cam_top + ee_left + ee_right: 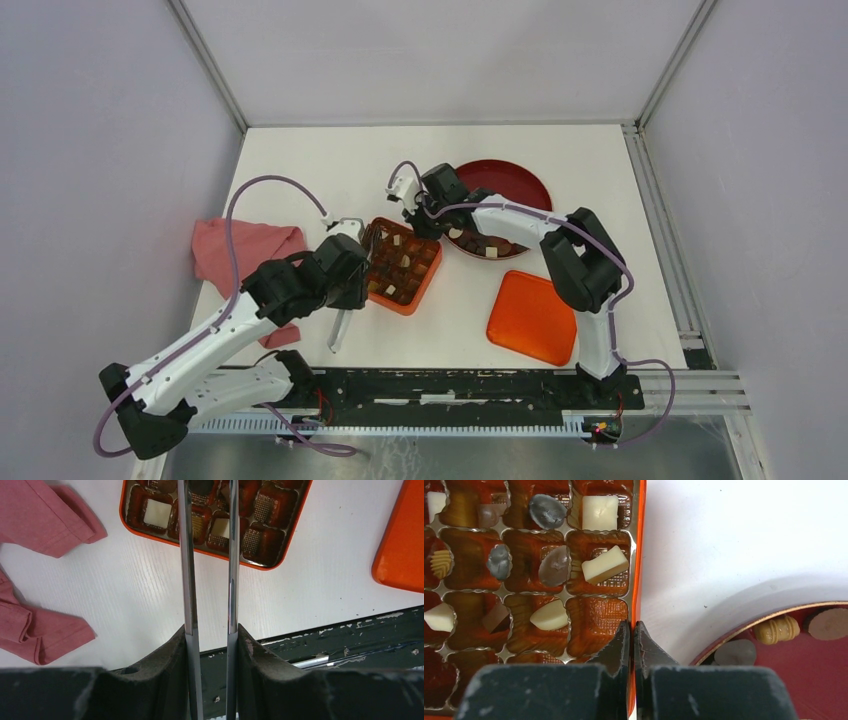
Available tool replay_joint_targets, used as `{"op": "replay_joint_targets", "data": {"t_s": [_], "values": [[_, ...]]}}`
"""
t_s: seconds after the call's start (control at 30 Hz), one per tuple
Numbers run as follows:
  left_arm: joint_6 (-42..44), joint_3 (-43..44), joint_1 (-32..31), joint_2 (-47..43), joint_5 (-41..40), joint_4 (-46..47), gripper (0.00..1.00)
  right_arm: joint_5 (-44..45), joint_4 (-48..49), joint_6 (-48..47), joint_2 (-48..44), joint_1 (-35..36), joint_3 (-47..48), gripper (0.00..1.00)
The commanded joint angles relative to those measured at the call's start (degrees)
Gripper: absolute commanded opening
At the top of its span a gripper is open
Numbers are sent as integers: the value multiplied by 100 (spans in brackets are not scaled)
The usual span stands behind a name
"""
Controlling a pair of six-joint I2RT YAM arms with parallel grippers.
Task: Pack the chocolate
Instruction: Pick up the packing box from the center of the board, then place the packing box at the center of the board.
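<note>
Several chocolate [605,564] pieces sit in cells of the orange box [640,555]; more lie on the red plate [520,180] just right of it, and some cells are bare. Right gripper [634,630] is pinched almost closed at the box's right rim, apparently bracing it. Left gripper [210,635] clamps metal tongs [186,580], blades apart over the box's near edge, tips hidden. To do it well: pin the box, squeeze gently, one piece per bare cell.

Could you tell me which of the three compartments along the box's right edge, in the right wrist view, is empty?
The compartment nearest the right gripper; the two beyond each hold a cream-white chocolate.
</note>
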Motion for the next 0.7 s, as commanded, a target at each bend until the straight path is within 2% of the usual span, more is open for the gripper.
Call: {"op": "replay_joint_targets", "data": {"t_s": [0.0,0.4,0.53,0.67], "values": [[-318,43,22,-363,31,286,2,-60,608,-22,-741,-7,-43,0],[-134,297,28,-697,113,462,2,419,672,-651,-1473,222,62,0],[-24,230,21,-733,237,686,2,248,628,-375,-1470,229,96,0],[-12,59,26,-719,279,892,2,-259,767,233,-1367,223,-264,0]]}}
